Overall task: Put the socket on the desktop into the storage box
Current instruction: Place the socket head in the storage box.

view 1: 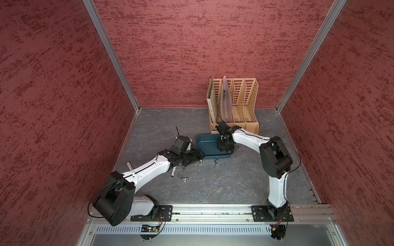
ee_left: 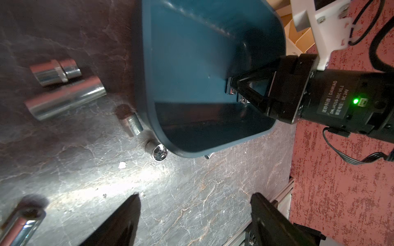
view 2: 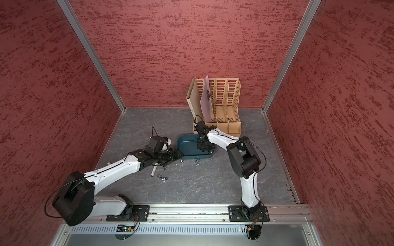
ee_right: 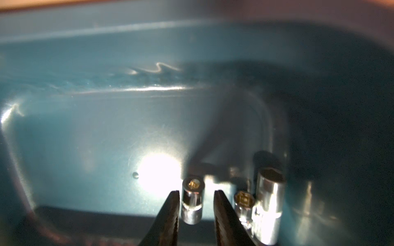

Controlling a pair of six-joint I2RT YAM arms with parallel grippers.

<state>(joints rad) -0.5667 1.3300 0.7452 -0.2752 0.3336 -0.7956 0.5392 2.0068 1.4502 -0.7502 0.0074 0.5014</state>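
Note:
The dark teal storage box (view 1: pixel 206 145) (view 2: pixel 187 147) (ee_left: pixel 170 64) (ee_right: pixel 85 149) lies mid-desktop. My right gripper (view 1: pixel 223 150) (view 2: pixel 204 150) (ee_right: pixel 197 191) reaches down into it. Its jaws stand slightly apart, open, on either side of a small chrome socket (ee_right: pixel 193 200) that rests on the box floor with a thin gap at each side. Two more sockets (ee_right: pixel 244 200) (ee_right: pixel 269 202) stand beside it. My left gripper (view 1: pixel 200 156) (view 2: pixel 180 153) (ee_left: pixel 196 198) hovers open and empty over the desktop at the box's near-left corner. Several sockets (view 1: pixel 216 161) (view 1: pixel 201 162) (view 1: pixel 183 168) (ee_left: pixel 156 151) (ee_left: pixel 66 98) lie loose on the desktop.
A tall tan perforated file rack (view 1: pixel 234 102) (view 2: pixel 217 102) stands right behind the box. A white pen (view 1: pixel 173 172) lies partly under my left arm. Red walls enclose the desktop on three sides, and an aluminium rail (view 1: pixel 213 209) runs along the front.

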